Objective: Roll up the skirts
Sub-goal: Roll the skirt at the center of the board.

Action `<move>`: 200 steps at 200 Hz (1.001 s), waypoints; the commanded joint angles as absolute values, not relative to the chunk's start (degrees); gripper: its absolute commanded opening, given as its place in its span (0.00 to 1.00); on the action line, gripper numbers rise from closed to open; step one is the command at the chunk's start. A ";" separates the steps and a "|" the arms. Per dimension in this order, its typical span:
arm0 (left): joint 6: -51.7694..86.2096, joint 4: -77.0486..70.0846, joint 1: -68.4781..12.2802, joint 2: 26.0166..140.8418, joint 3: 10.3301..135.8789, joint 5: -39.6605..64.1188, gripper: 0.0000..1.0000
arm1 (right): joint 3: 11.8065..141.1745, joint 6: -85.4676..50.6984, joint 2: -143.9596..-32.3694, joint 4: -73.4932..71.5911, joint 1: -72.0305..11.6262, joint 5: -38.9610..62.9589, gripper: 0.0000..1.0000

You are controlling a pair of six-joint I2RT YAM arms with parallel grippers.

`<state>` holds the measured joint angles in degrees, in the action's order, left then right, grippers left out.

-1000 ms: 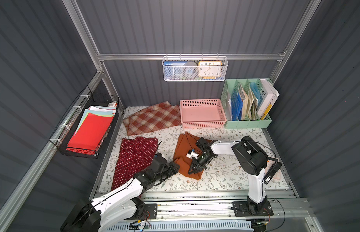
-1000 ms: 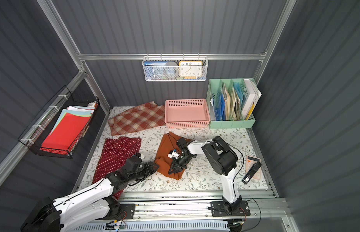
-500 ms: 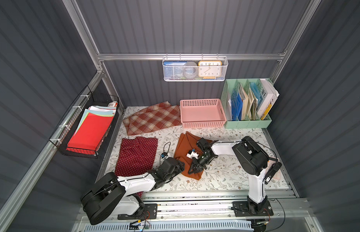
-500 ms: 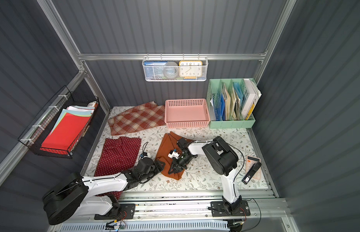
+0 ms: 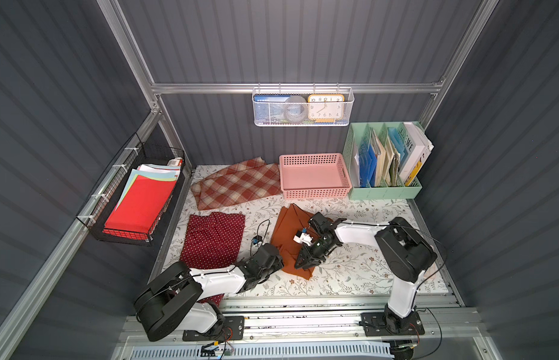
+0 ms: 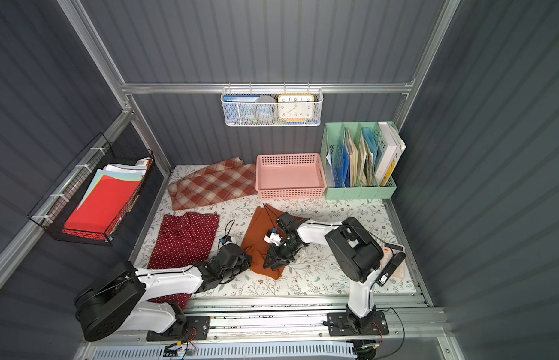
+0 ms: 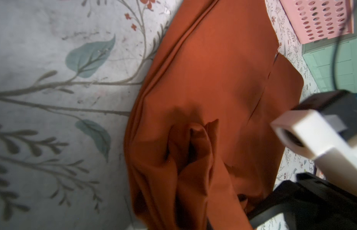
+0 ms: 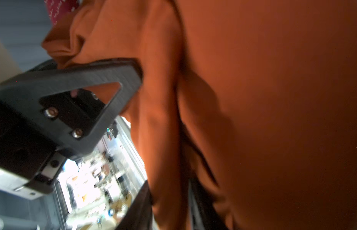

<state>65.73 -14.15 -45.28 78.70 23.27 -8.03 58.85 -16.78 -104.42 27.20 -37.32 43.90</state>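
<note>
The rust-orange skirt [image 5: 290, 224] [image 6: 259, 224] lies mid-table, its near part bunched into folds. My left gripper [image 5: 279, 261] [image 6: 248, 258] is low at the skirt's near left edge, shut on a pinch of orange cloth [image 7: 193, 159]. My right gripper [image 5: 304, 261] [image 6: 272, 261] rests on the skirt's near end just to the right, its dark fingers [image 8: 139, 209] apart with a fold of cloth [image 8: 169, 179] between them. The two grippers are almost touching. The polka-dot skirt [image 5: 212, 240] lies flat at the left. The plaid skirt [image 5: 237, 185] lies flat at the back.
A pink basket [image 5: 314, 176] and a mint file organiser [image 5: 384, 162] stand along the back. A black wire basket [image 5: 116, 230] with red paper hangs on the left wall, and a white wire basket [image 5: 303, 121] hangs on the back wall. The left arm crosses the polka-dot skirt's near corner.
The left arm has dropped low and reached right to the orange skirt's near left edge, and its jaws closed on the cloth. The right gripper's fingers have parted; that arm stayed put.
</note>
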 commanded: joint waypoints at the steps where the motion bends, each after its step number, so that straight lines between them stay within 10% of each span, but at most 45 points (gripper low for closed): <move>1: 64.01 -4.37 -44.47 77.42 23.55 -13.26 0.00 | 58.08 -16.69 -96.29 35.83 -40.35 27.99 0.46; 31: 64.74 -3.63 -44.47 76.21 23.01 -12.53 0.00 | 59.55 -17.27 -86.70 42.11 -49.45 9.74 0.54; 85: 65.56 -4.72 -44.45 75.50 21.84 -11.15 0.00 | 49.77 -13.96 -79.94 26.72 -63.38 -8.70 0.37; 200: 66.42 -6.19 -44.46 75.24 21.22 -8.03 0.00 | 56.08 -1.30 -96.54 18.19 -70.85 -19.46 0.67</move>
<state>65.91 -9.06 -44.66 75.46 22.81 -9.26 54.26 -4.97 -92.27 20.36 -71.24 -16.75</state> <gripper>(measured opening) 0.011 0.672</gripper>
